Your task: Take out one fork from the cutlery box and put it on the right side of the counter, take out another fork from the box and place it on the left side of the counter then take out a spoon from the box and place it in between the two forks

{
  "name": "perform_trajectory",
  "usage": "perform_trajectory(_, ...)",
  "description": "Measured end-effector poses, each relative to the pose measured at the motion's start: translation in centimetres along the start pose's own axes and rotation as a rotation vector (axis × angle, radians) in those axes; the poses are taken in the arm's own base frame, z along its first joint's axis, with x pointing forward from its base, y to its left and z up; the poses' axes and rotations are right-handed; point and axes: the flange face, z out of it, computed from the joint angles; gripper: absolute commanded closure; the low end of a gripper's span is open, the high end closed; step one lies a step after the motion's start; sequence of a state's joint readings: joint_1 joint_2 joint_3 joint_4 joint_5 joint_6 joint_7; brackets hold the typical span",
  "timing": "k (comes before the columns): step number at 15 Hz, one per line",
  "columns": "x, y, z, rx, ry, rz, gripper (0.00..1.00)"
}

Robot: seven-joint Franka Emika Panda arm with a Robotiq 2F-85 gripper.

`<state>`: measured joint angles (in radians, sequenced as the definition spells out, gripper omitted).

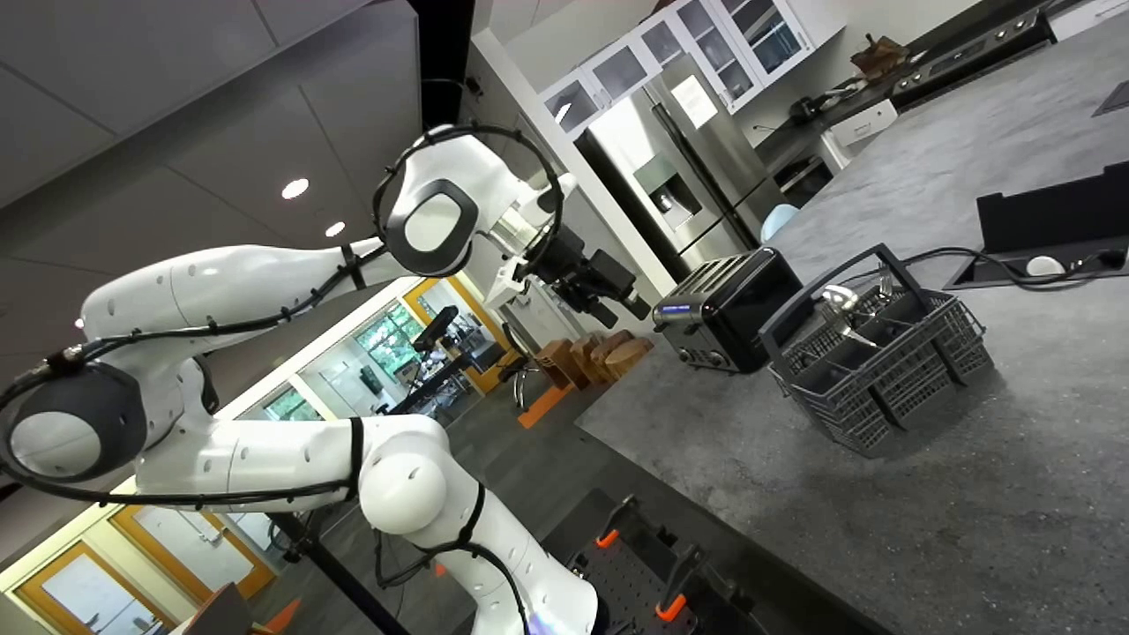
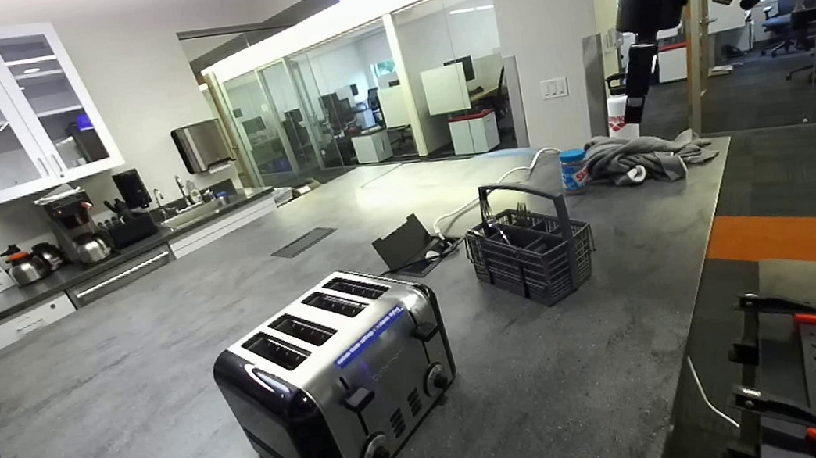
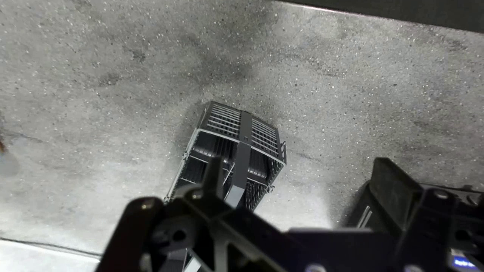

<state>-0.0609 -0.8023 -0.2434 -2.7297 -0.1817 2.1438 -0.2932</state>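
Cutlery box, dark grey and slatted, standing right of centre in an exterior view on the speckled grey counter. A round-bowled spoon and other silver utensils, too small to tell apart, show at its top. The gripper hangs up and to the left of the box in that frame, its fingers spread wide with nothing between them. In the wrist view, the left-hand finger hides part of the box; the box's loop handle arches over its opening. A four-slot toaster stands near the box, left of centre in an exterior view; toward upper right are a blue-lidded jar and crumpled grey cloth.
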Motion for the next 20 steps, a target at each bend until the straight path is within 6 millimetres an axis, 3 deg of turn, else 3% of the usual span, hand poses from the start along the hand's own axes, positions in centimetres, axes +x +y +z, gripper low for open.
perform_trajectory(6, -0.1, 8.0, 0.9, 0.118, 0.059, -0.110, 0.00)
perform_trajectory(11, 1.1, 13.0, 4.2, 0.190, 0.040, -0.132, 0.00)
perform_trajectory(15, 2.9, 13.8, 5.9, 0.239, 0.028, -0.079, 0.00)
perform_trajectory(20, 3.0, 14.1, 6.0, 0.221, 0.034, -0.173, 0.00)
